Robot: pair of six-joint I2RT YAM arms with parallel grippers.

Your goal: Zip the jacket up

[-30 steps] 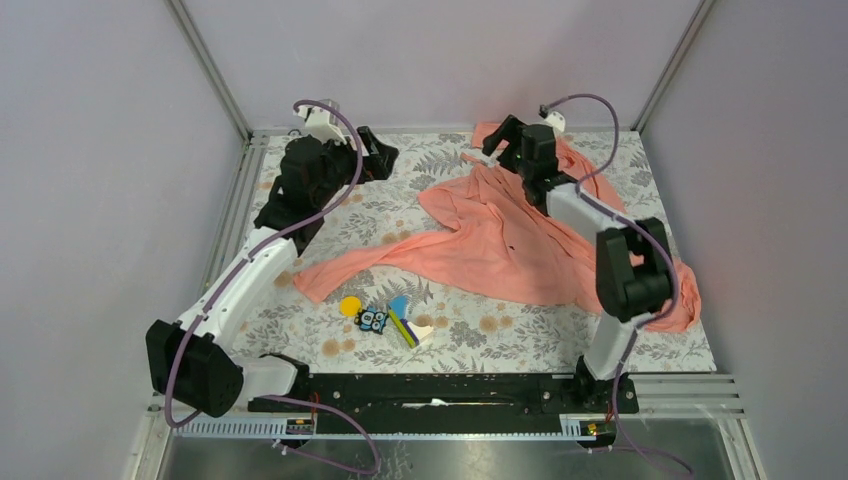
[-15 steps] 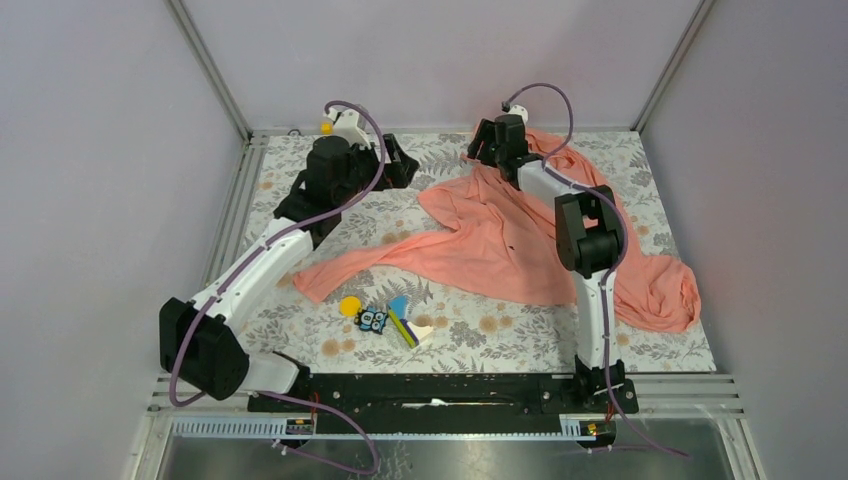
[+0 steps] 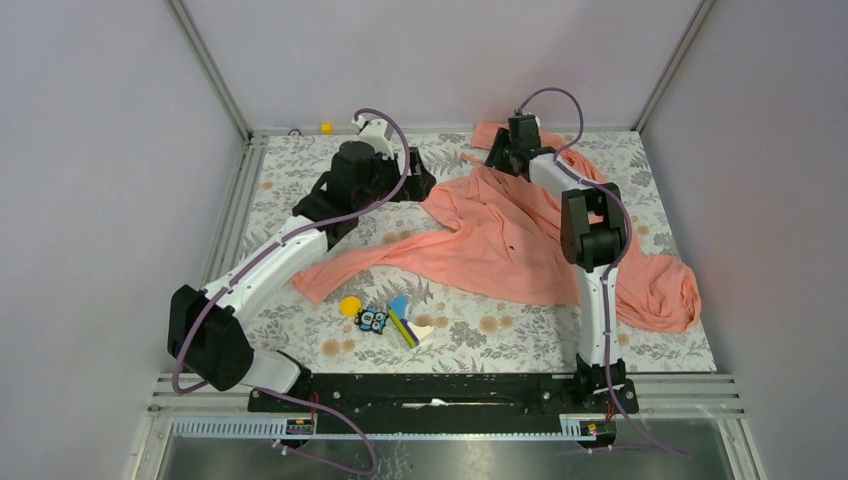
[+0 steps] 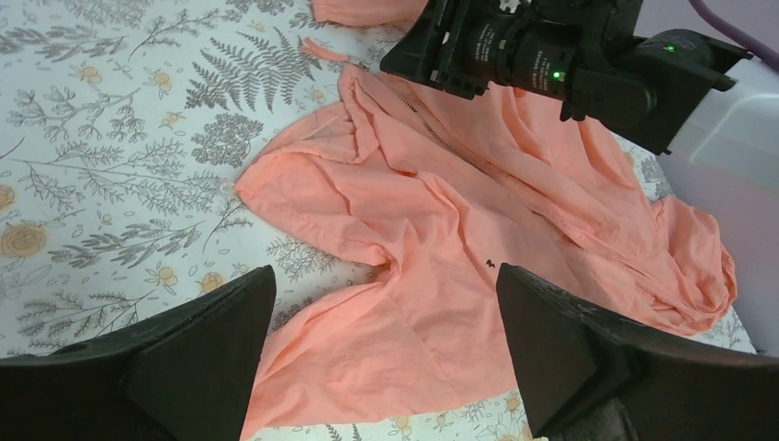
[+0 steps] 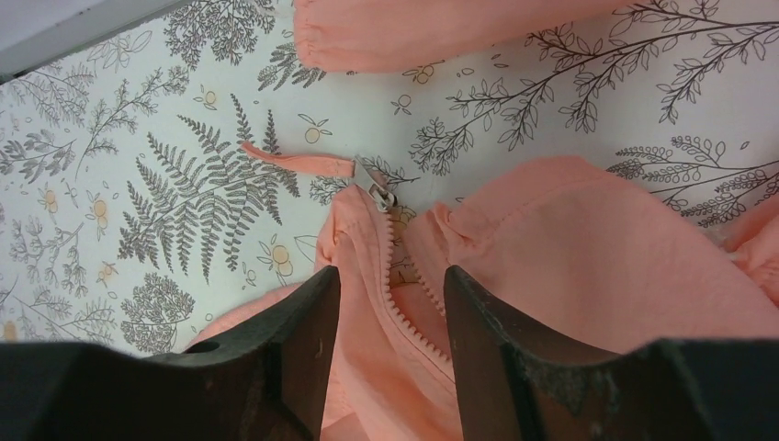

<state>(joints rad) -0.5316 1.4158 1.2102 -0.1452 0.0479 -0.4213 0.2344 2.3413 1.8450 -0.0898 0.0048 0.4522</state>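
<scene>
Your jacket (image 3: pixel 500 245) lies crumpled on the flowery table (image 3: pixel 660 345), from the middle over to the right side. One long sleeve (image 3: pixel 345 268) reaches out to the left, and the cloth is bunched in a lump at the near right. Your right claw (image 3: pixel 503 160) is at the far end of the jacket, by the back edge of the table, and it points down at the cloth. In its own camera you can see its two black fingers (image 5: pixel 303 349) a little way apart, not pinched together. The zipper teeth (image 5: pixel 409 312) run up through the gap between them. The small silver zipper pull (image 5: pixel 379 195) sits just past the fingertips, at the very edge of the jacket. A thin pink strip (image 5: pixel 294 158) sticks out from it across the table. You cannot tell from here if the fingers touch the cloth. Your left claw (image 3: pixel 418 172) is just to the left of the jacket's far part, and its fingers (image 4: pixel 211 358) are spread wide — it holds nothing. Its camera looks down on the pink cloth and on the black end of your right arm. Some small bright toy pieces (image 3: pixel 385 318) lie near the front of the table, close to the end of the sleeve.
</scene>
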